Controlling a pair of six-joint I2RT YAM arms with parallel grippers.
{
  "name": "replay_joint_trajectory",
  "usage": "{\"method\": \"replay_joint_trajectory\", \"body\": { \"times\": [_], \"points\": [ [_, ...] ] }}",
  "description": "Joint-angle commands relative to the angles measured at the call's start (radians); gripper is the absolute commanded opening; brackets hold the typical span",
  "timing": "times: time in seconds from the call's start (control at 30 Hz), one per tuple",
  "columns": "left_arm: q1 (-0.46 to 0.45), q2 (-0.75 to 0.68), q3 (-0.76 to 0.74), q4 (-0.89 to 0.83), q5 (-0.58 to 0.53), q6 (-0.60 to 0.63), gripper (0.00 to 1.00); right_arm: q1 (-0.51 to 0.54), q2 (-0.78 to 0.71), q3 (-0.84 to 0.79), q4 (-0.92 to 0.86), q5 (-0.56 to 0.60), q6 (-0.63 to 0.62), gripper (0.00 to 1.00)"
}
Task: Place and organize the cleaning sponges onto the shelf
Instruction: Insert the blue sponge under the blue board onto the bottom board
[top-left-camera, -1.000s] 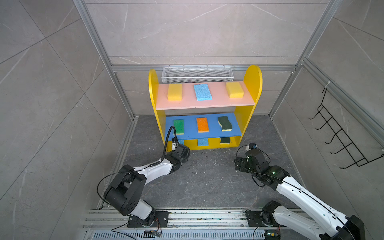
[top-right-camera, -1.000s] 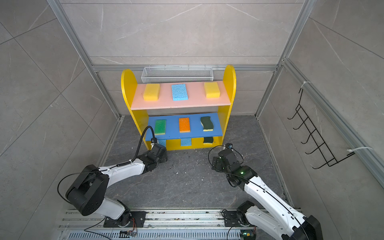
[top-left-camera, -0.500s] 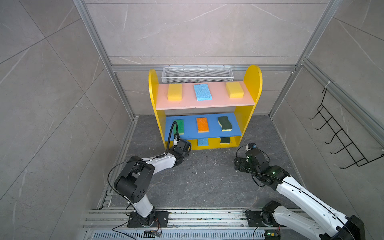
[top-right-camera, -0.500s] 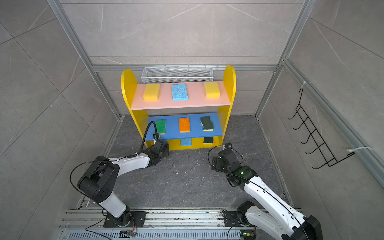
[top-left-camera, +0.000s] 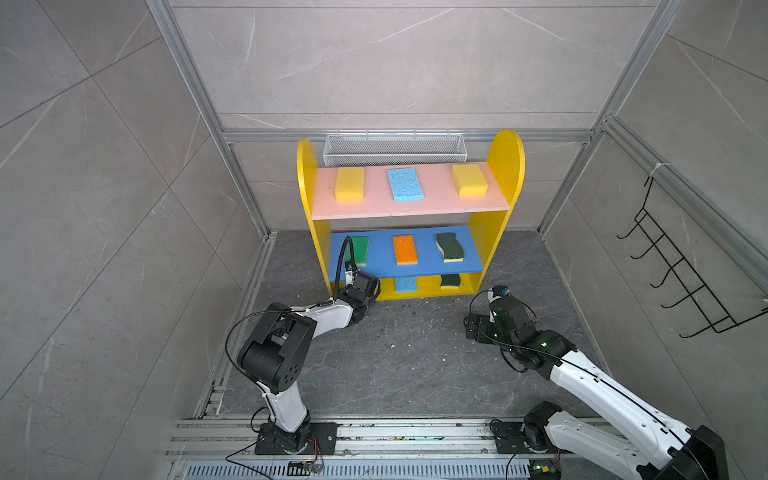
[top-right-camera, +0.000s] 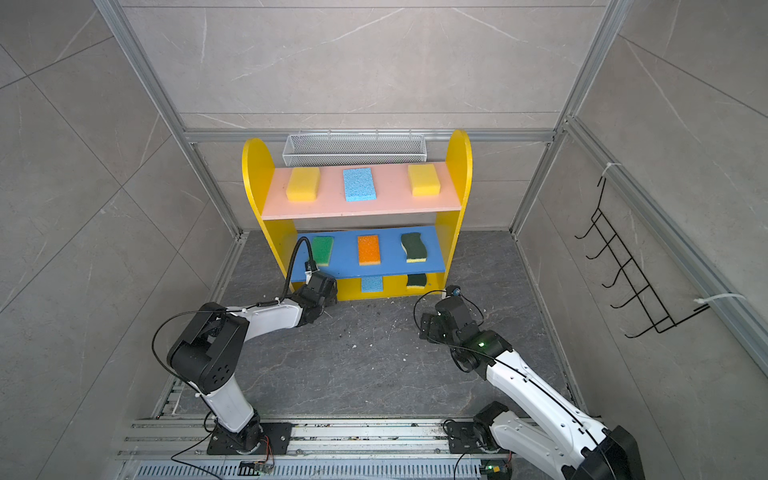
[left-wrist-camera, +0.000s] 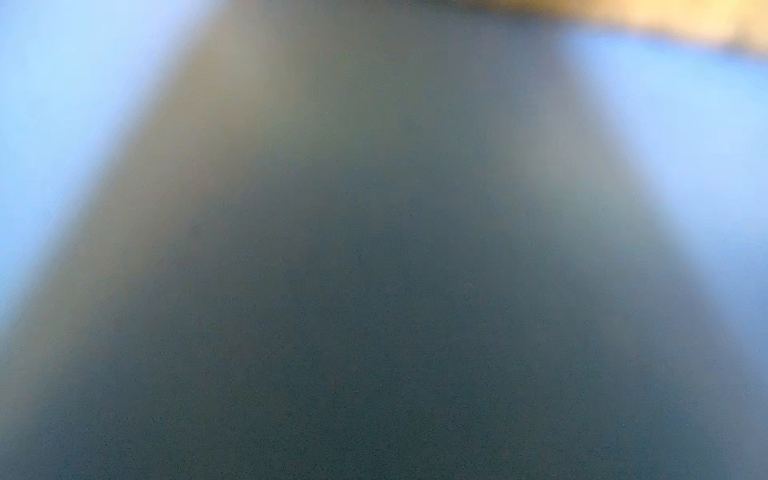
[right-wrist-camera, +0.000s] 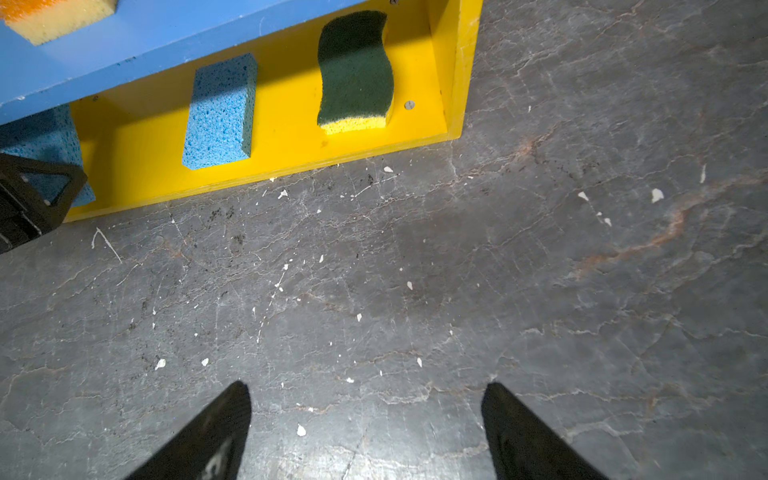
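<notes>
Remote session, sponge sorting: the left gripper (top-left-camera: 367, 287) sat at the left end of the shelf's (top-left-camera: 505, 166) bottom level. In the right wrist view one finger (right-wrist-camera: 39, 191) lay across a light blue sponge (right-wrist-camera: 45, 137) there. Its own wrist camera gave me only blur, so I could not tell whether it pinched that sponge or stood slack. The right gripper (right-wrist-camera: 366, 385) hung spread wide over the grey desk (right-wrist-camera: 540, 270) with nothing between its fingers, well short of the shelf. Ahead of it on the bottom level lay a second blue sponge (right-wrist-camera: 220, 112) and a wavy dark green sponge (right-wrist-camera: 355, 68). Above the left gripper, the blue board carried a bright green sponge (top-left-camera: 359, 250), an orange sponge (top-left-camera: 405, 249) and another wavy green one (top-left-camera: 450, 247). Higher up, the pink board held a yellow sponge (top-left-camera: 350, 184), a third blue sponge (top-left-camera: 405, 184) and a second yellow sponge (top-left-camera: 469, 179).
</notes>
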Motion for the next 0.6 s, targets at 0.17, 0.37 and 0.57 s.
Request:
{"method": "replay_joint_trajectory", "body": {
  "times": [0.17,0.37,0.57],
  "points": [
    [0.007,0.059,0.056,0.010,0.001,0.023,0.71,-0.004,0.012,-0.014,0.015,-0.016,0.005,0.89],
    [0.007,0.071,0.061,0.003,-0.006,0.012,0.71,-0.005,0.010,-0.016,0.015,-0.020,0.008,0.88],
    [0.007,0.056,0.043,-0.006,-0.022,0.003,0.74,-0.006,0.003,-0.019,0.014,-0.022,0.011,0.88]
  ]
}}
